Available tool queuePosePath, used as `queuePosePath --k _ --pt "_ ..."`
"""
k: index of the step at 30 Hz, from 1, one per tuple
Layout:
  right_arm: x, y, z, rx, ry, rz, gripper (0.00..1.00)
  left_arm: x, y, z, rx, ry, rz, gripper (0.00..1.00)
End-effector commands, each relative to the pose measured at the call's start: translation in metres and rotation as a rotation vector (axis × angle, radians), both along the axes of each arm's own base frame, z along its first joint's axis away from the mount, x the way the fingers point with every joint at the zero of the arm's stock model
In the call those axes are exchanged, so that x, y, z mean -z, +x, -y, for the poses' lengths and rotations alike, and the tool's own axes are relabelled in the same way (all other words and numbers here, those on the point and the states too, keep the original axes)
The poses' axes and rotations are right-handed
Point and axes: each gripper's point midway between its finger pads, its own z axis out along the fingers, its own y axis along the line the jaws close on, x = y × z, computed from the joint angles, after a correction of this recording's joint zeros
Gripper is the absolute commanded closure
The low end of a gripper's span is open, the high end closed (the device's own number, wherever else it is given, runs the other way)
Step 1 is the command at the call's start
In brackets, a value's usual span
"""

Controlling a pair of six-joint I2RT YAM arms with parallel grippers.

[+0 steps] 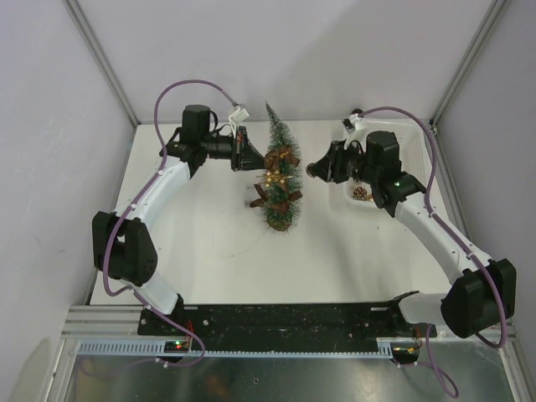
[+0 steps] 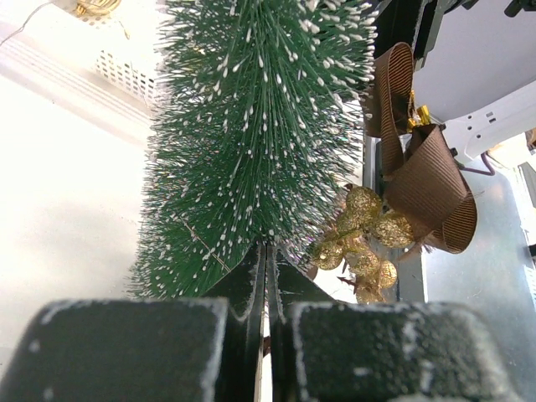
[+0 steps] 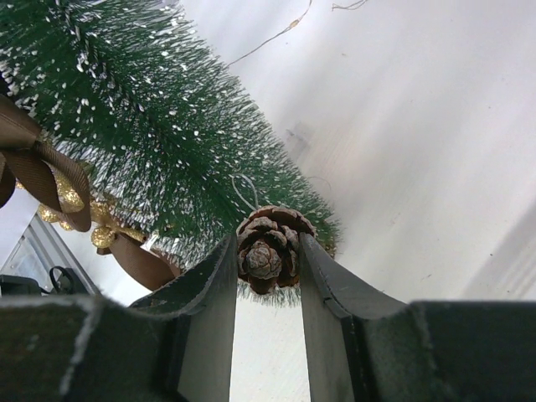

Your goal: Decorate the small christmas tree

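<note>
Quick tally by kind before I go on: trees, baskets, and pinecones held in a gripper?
Tree: 1
Basket: 1
Pinecone, held in the right gripper: 1
Total: 3

We are looking at a white table (image 1: 352, 260) filling the middle of the top view, brightly and evenly lit. Plain white wall panels (image 1: 335, 50) are closing it in at the back and on both sides. Slim aluminium posts (image 1: 100, 59) are running up the two back corners. A black plate (image 1: 285, 318) is lying across the near edge, with a toothed metal rail (image 1: 276, 346) just below it and a grey metal surface (image 1: 276, 377) at the very bottom. In the left wrist view we are seeing the tabletop glaring almost pure white.
</note>
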Motion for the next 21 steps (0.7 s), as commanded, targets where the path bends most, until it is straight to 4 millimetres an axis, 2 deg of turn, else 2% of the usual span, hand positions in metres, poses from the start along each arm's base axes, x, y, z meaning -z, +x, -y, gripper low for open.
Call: queuePosePath --k 1,8,13,21 --pt "-0.035 0.006 -0.009 -0.044 0.041 0.092 0.88 -0.021 0.000 0.005 0.025 -0.029 0.049 1.00" --pt "-0.035 0.008 -0.008 -0.044 0.020 0.091 0.89 -0.018 0.000 0.009 0.037 -0.028 0.049 1.00" --pt "-0.021 0.014 0.006 0.016 -0.042 0.066 0.89 -0.023 -0.002 0.010 0.047 -0.035 0.061 1.00" --pt "-0.019 0.020 0.019 0.080 -0.081 0.076 0.90 -0.022 -0.006 0.011 0.054 -0.034 0.062 1.00"
